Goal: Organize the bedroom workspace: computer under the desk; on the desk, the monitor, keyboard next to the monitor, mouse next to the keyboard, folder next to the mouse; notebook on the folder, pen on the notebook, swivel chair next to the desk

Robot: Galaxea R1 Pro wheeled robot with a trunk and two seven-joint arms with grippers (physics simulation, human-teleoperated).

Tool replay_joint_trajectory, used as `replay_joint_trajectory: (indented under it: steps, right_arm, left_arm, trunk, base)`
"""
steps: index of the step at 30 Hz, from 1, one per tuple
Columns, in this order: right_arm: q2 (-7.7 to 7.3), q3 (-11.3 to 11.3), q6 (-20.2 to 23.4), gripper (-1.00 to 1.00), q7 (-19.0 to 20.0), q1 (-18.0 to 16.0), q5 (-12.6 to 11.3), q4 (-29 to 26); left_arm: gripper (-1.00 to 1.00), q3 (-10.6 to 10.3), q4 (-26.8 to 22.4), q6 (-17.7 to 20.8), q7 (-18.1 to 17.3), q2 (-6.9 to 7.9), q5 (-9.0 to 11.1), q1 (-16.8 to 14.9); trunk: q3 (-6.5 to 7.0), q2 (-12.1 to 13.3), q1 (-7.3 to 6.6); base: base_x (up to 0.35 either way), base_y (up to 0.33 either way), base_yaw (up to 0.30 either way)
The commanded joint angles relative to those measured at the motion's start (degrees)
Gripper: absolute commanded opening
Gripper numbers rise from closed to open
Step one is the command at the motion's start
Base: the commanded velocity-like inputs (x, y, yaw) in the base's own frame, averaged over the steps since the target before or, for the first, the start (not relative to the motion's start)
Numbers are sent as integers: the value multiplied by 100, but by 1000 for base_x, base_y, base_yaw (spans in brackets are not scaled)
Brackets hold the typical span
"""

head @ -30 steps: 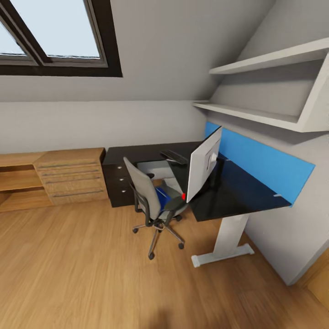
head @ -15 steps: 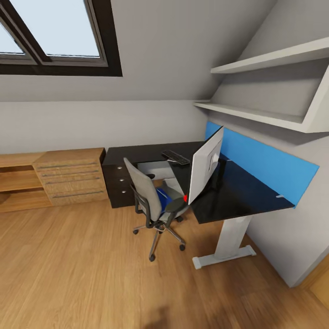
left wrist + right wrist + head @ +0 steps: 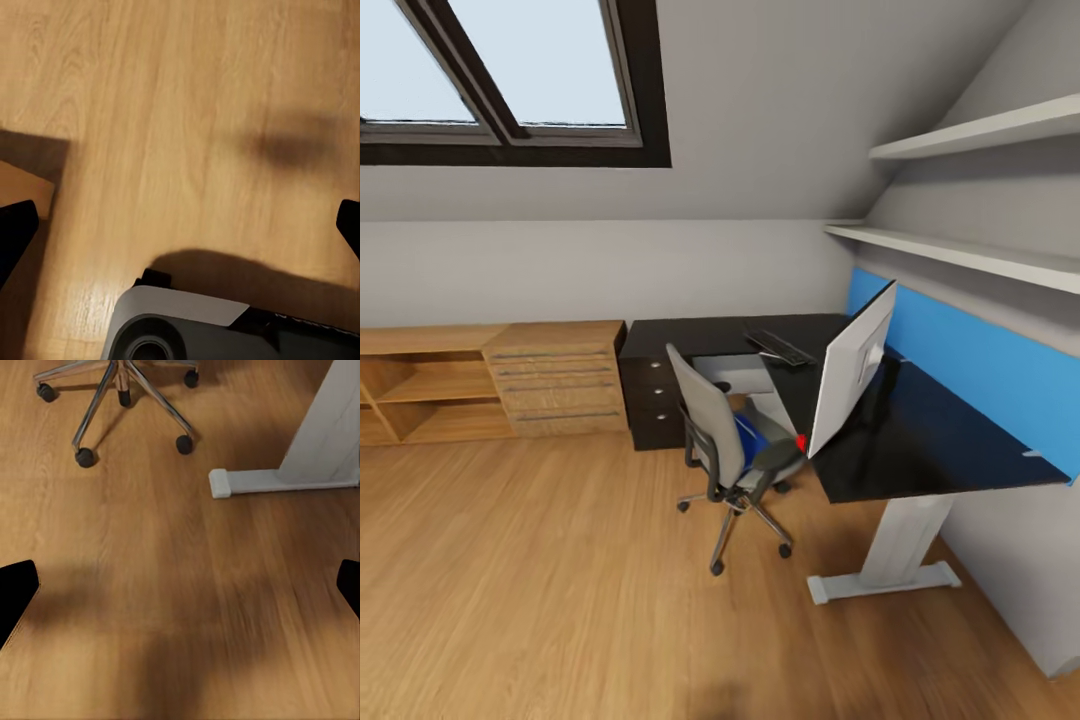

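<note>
The black desk (image 3: 920, 445) runs along the right wall. On it the monitor (image 3: 850, 372) stands with its pale back toward me. The dark keyboard (image 3: 780, 347) lies behind it near the corner. The grey swivel chair (image 3: 718, 438) stands at the desk, and the blue folder (image 3: 753, 436) lies on its seat. The light-grey computer (image 3: 745, 378) sits under the desk. The mouse, notebook and pen are hidden or too small to make out. My left gripper (image 3: 180, 225) and right gripper (image 3: 180, 585) hang open over bare wood floor, with nothing between their fingers.
A low light-wood cabinet (image 3: 490, 385) lines the back wall beside the black drawers (image 3: 650, 400). A blue panel (image 3: 980, 370) and shelves (image 3: 960, 250) sit above the desk. The chair's chrome base (image 3: 120, 390) and the desk's white foot (image 3: 277, 480) lie ahead of my right gripper.
The whole head view has shifted, so the desk, chair and cabinet now sit further right and more of the cabinet shows. The things themselves have not moved.
</note>
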Motion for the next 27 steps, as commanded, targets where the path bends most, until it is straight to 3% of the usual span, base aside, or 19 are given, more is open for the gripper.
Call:
replay_joint_trajectory:
  steps: [1,6,15,20,27]
  right_arm:
    - [5,-22,-13,100,-28,-2,48,1]
    - [0,-17,-15,100,-28,-2,48,1]
    - [-13,-16,-23,100,-4,-2,53,42]
    - [50,-24,-28,100,-27,-2,54,153]
    - [34,2,-38,100,-28,-2,57,292]
  left_arm:
    - [100,2,0,-12,-3,-2,19,-2]
    - [100,-4,0,-2,7,-2,19,-2]
    - [100,-5,0,6,11,-2,19,-2]
    - [100,-8,-52,-21,45,-165,31,-2]
    - [100,-5,-133,12,54,-187,37,-2]
  trunk:
    - [-7,-4,3]
    - [-13,-4,3]
    - [-16,-4,3]
    - [-106,-205,113]
    - [-231,-486,267]
  base:
    - [287,0,279]
    - [310,0,261]
    - [325,0,34]
    - [0,0,0]
    - [0,0,0]
